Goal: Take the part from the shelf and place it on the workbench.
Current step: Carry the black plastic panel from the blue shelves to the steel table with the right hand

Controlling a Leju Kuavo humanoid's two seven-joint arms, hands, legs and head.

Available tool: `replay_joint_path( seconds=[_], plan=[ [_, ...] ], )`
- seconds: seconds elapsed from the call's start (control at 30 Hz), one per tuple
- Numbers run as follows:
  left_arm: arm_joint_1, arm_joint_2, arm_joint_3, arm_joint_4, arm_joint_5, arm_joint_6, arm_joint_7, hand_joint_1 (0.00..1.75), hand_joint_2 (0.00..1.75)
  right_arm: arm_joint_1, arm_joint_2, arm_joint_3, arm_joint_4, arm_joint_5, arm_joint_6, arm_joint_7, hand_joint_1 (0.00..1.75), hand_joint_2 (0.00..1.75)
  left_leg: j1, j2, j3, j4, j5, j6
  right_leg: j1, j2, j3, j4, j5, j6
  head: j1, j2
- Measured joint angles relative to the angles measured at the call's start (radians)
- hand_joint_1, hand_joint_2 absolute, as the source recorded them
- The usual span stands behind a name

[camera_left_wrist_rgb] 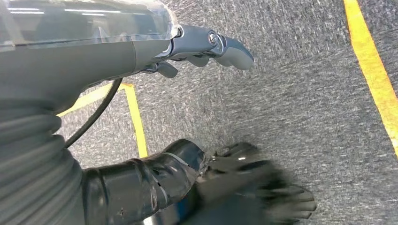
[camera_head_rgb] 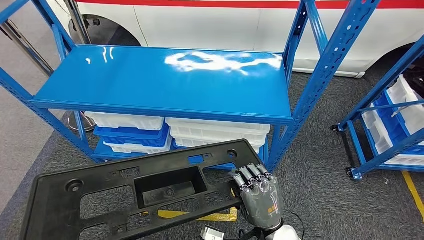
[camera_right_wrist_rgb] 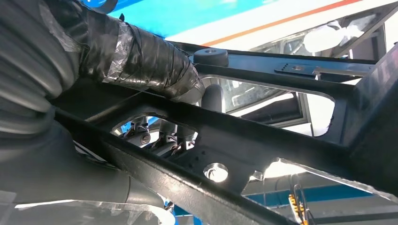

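The part (camera_head_rgb: 140,192), a wide black plastic frame with cut-outs, was off the shelf (camera_head_rgb: 165,80) and hung low in front of it, clear of the glossy blue deck. The right hand (camera_head_rgb: 260,196) held the part at its right end: the fingers (camera_head_rgb: 252,175) lay over the top face beside a corner hole, and the right wrist view showed the thumb (camera_right_wrist_rgb: 155,65) and darker fingers wrapped around one of the part's bars, so the grip looked closed firmly on it. The left hand (camera_left_wrist_rgb: 206,47) hung over grey carpet with a yellow floor line (camera_left_wrist_rgb: 133,117) beneath it; its fingers looked loosely extended with nothing in them, though the view was blurred and I would not swear to it. The part's left end reached well away from the right hand, with no support visible under it. White and blue trays (camera_head_rgb: 150,132) sat stacked under the shelf deck, and a white vehicle (camera_head_rgb: 225,25) stood behind it. No worktop could be seen, so the carry still lay ahead. To do it well, the robot would need to keep the part level, hold the grip tight against the long overhang, turn slowly clear of the blue uprights, and lower the part flat before letting go.
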Motion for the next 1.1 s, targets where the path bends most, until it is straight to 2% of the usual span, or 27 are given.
replay_joint_path(
  seconds=[0.03, 0.07, 0.13, 0.17, 0.2, 0.23, 0.27, 0.3, 0.33, 0.37, 0.4, 0.43, 0.47, 0.53, 0.57, 0.63, 0.67, 0.7, 0.73, 0.8, 0.83, 0.87, 0.9, 0.93, 0.97, 1.03, 1.1],
  plan=[
    [-0.001, 0.000, 0.000, 0.000, 0.000, 0.000, 0.000, 0.00, 1.75, 0.000, 0.000, 0.000, -0.001, 0.001, 0.000, 0.000, 1.75, 1.75, -0.004, 0.000, 0.035, -0.058, -0.006, 0.006, -0.001, -0.001, -0.003, -0.001, 0.009, 0.006, 0.000, 0.000],
    [-0.002, 0.001, 0.000, 0.000, 0.000, 0.000, 0.000, 0.00, 1.75, 0.000, 0.001, 0.000, -0.001, 0.001, 0.000, -0.001, 1.75, 1.75, -0.007, -0.001, 0.050, -0.088, -0.014, 0.010, -0.002, -0.002, -0.004, -0.003, 0.018, 0.012, 0.000, 0.000],
    [-0.001, 0.000, 0.000, 0.000, 0.000, 0.000, 0.000, 0.00, 1.75, 0.000, 0.002, 0.000, -0.001, 0.001, 0.000, -0.001, 1.75, 1.75, -0.007, 0.001, 0.043, -0.100, 0.001, 0.019, -0.005, -0.002, -0.005, -0.008, 0.031, 0.025, 0.000, 0.000],
    [-0.001, 0.000, 0.000, 0.000, 0.000, 0.000, 0.000, 0.00, 1.75, 0.001, 0.002, 0.000, -0.001, 0.001, 0.000, -0.001, 1.75, 1.75, -0.005, 0.004, 0.036, -0.104, 0.013, 0.026, -0.005, -0.001, -0.010, -0.001, 0.019, 0.030, 0.000, 0.000],
    [-0.001, 0.000, 0.000, 0.000, 0.000, 0.000, 0.001, 0.00, 1.75, 0.002, 0.003, 0.000, -0.001, 0.002, 0.000, -0.002, 1.75, 1.75, -0.002, 0.006, 0.026, -0.108, 0.026, 0.033, -0.005, 0.000, -0.019, 0.022, -0.013, 0.035, 0.000, 0.000],
    [-0.002, 0.000, 0.000, 0.000, 0.000, 0.000, 0.001, 0.00, 1.75, 0.003, 0.003, 0.000, -0.001, 0.001, 0.000, -0.003, 1.75, 1.75, -0.001, 0.008, 0.014, -0.109, 0.039, 0.038, -0.007, 0.002, -0.033, 0.067, -0.063, 0.038, 0.000, 0.000],
    [-0.002, -0.001, 0.000, 0.000, 0.001, -0.001, 0.000, 0.00, 1.75, 0.003, 0.003, 0.000, -0.001, 0.000, 0.000, -0.004, 1.75, 1.75, -0.001, 0.009, 0.000, -0.108, 0.050, 0.042, -0.008, 0.003, -0.049, 0.126, -0.118, 0.042, 0.000, 0.000],
    [-0.002, -0.001, 0.000, 0.000, 0.001, -0.001, 0.000, 0.00, 1.75, 0.004, 0.003, 0.000, -0.001, -0.003, 0.000, -0.006, 1.75, 1.75, -0.002, 0.009, -0.015, -0.105, 0.061, 0.043, -0.010, 0.003, -0.062, 0.191, -0.158, 0.045, 0.000, 0.000],
    [-0.002, -0.001, 0.000, 0.000, 0.001, -0.001, 0.000, 0.00, 1.75, 0.005, 0.003, 0.000, -0.001, -0.007, 0.000, -0.007, 1.75, 1.75, -0.002, 0.010, -0.030, -0.102, 0.071, 0.042, -0.011, 0.003, -0.068, 0.245, -0.174, 0.048, 0.000, 0.000],
    [-0.002, -0.001, 0.000, 0.000, 0.001, -0.001, -0.001, 0.00, 1.75, 0.006, 0.003, 0.000, -0.001, -0.013, 0.000, -0.008, 1.75, 1.75, -0.002, 0.010, -0.047, -0.096, 0.081, 0.040, -0.013, 0.003, -0.060, 0.269, -0.165, 0.050, 0.000, 0.000],
    [-0.001, -0.001, 0.000, 0.000, 0.001, -0.001, -0.001, 0.00, 1.75, 0.006, 0.003, 0.000, -0.001, -0.018, 0.000, -0.009, 1.75, 1.75, -0.001, 0.011, -0.065, -0.089, 0.089, 0.037, -0.015, 0.003, -0.036, 0.260, -0.140, 0.052, 0.000, 0.000],
    [-0.001, -0.001, 0.000, 0.000, 0.001, -0.001, -0.001, 0.00, 1.75, 0.006, 0.003, 0.000, -0.001, -0.022, 0.000, -0.009, 1.75, 1.75, -0.001, 0.011, -0.080, -0.081, 0.094, 0.034, -0.017, 0.002, 0.004, 0.217, -0.114, 0.052, 0.000, 0.000],
    [-0.002, -0.001, 0.000, 0.000, 0.002, -0.001, -0.001, 0.00, 1.75, 0.006, 0.003, 0.000, -0.001, -0.025, 0.000, -0.010, 1.75, 1.75, -0.001, 0.010, -0.094, -0.071, 0.098, 0.030, -0.018, 0.002, 0.056, 0.149, -0.104, 0.052, 0.000, 0.000],
    [-0.002, -0.001, 0.000, 0.000, 0.002, -0.001, -0.002, 0.00, 1.75, 0.005, 0.004, 0.000, -0.001, -0.032, 0.000, -0.010, 1.75, 1.75, -0.002, 0.009, -0.112, -0.054, 0.106, 0.020, -0.016, 0.004, 0.134, 0.031, -0.118, 0.047, 0.000, 0.000],
    [-0.002, -0.001, 0.000, 0.000, 0.002, 0.000, -0.002, 0.00, 1.75, 0.006, 0.004, 0.000, -0.001, -0.037, 0.000, -0.011, 1.75, 1.75, -0.003, 0.009, -0.118, -0.049, 0.111, 0.013, -0.013, 0.005, 0.150, 0.001, -0.129, 0.043, -0.001, 0.000],
    [-0.001, -0.001, 0.000, 0.000, 0.003, 0.001, -0.002, 0.00, 1.75, 0.007, 0.005, 0.000, 0.000, -0.048, 0.000, -0.012, 1.75, 1.75, 0.000, 0.008, -0.124, -0.047, 0.121, 0.000, -0.010, 0.004, 0.143, -0.009, -0.121, 0.027, 0.000, 0.000],
    [0.000, -0.001, 0.000, 0.000, 0.003, 0.001, -0.002, 0.00, 1.75, 0.007, 0.005, 0.000, 0.000, -0.052, 0.000, -0.013, 1.75, 1.75, 0.002, 0.006, -0.130, -0.040, 0.111, -0.006, -0.010, 0.003, 0.135, -0.011, -0.111, 0.018, 0.000, 0.000],
    [0.001, -0.001, 0.000, 0.000, 0.003, 0.001, -0.002, 0.00, 1.75, 0.007, 0.005, 0.000, 0.000, -0.056, 0.000, -0.015, 1.75, 1.75, 0.004, 0.004, -0.139, -0.019, 0.084, -0.012, -0.011, 0.001, 0.126, -0.014, -0.101, 0.008, 0.000, 0.000],
    [0.003, -0.001, 0.000, 0.000, 0.003, 0.000, -0.002, 0.00, 1.75, 0.007, 0.005, 0.000, 0.001, -0.059, 0.000, -0.017, 1.75, 1.75, 0.006, 0.003, -0.153, 0.020, 0.041, -0.017, -0.012, 0.000, 0.114, -0.017, -0.090, 0.001, -0.001, 0.000],
    [0.003, -0.001, 0.000, 0.000, 0.003, 0.000, -0.002, 0.00, 1.75, 0.008, 0.005, 0.000, 0.003, -0.065, 0.001, -0.021, 1.75, 1.75, 0.008, 0.001, -0.184, 0.138, -0.052, -0.024, -0.009, -0.001, 0.088, -0.015, -0.069, -0.005, -0.001, 0.000],
    [0.003, -0.001, 0.000, 0.000, 0.003, 0.000, -0.002, 0.00, 1.75, 0.008, 0.005, 0.000, 0.005, -0.069, 0.001, -0.022, 1.75, 1.75, 0.008, 0.001, -0.193, 0.192, -0.076, -0.025, -0.008, -0.001, 0.073, -0.014, -0.059, -0.004, -0.001, 0.000],
    [0.003, -0.001, 0.000, 0.000, 0.003, 0.000, -0.002, 0.00, 1.75, 0.009, 0.005, 0.000, 0.007, -0.074, 0.002, -0.024, 1.75, 1.75, 0.008, 0.001, -0.189, 0.221, -0.075, -0.026, -0.007, -0.001, 0.059, -0.012, -0.049, -0.004, -0.001, 0.000],
    [0.003, -0.001, 0.000, 0.000, 0.004, 0.000, -0.002, 0.00, 1.75, 0.009, 0.004, 0.000, 0.010, -0.080, 0.002, -0.025, 1.75, 1.75, 0.008, 0.001, -0.168, 0.216, -0.055, -0.024, -0.006, -0.002, 0.046, -0.010, -0.040, -0.002, -0.001, 0.000],
    [0.003, -0.001, 0.000, 0.000, 0.004, 0.000, -0.002, 0.00, 1.75, 0.009, 0.004, 0.000, 0.012, -0.085, 0.002, -0.026, 1.75, 1.75, 0.008, 0.001, -0.130, 0.174, -0.025, -0.022, -0.006, -0.001, 0.033, -0.007, -0.032, -0.001, -0.001, 0.000],
    [0.003, -0.001, 0.000, 0.000, 0.004, 0.000, -0.002, 0.00, 1.75, 0.010, 0.004, 0.000, 0.013, -0.090, 0.002, -0.027, 1.75, 1.75, 0.008, 0.001, -0.079, 0.104, -0.003, -0.017, -0.005, -0.001, 0.024, -0.006, -0.025, 0.002, -0.001, 0.000],
    [0.001, 0.000, 0.000, 0.000, 0.003, 0.001, -0.004, 0.00, 1.75, 0.010, 0.004, 0.000, 0.014, -0.101, 0.003, -0.028, 1.75, 1.75, 0.003, 0.001, 0.011, -0.034, 0.001, -0.006, -0.003, 0.000, 0.013, -0.003, -0.012, 0.011, -0.001, 0.000],
    [0.000, 0.000, 0.000, 0.000, 0.003, 0.001, -0.006, 0.00, 1.75, 0.010, 0.004, 0.000, 0.014, -0.112, 0.003, -0.028, 1.75, 1.75, -0.003, 0.000, 0.037, -0.089, -0.011, 0.005, -0.004, -0.001, 0.010, -0.006, 0.003, 0.024, -0.001, 0.000]
  ],
)
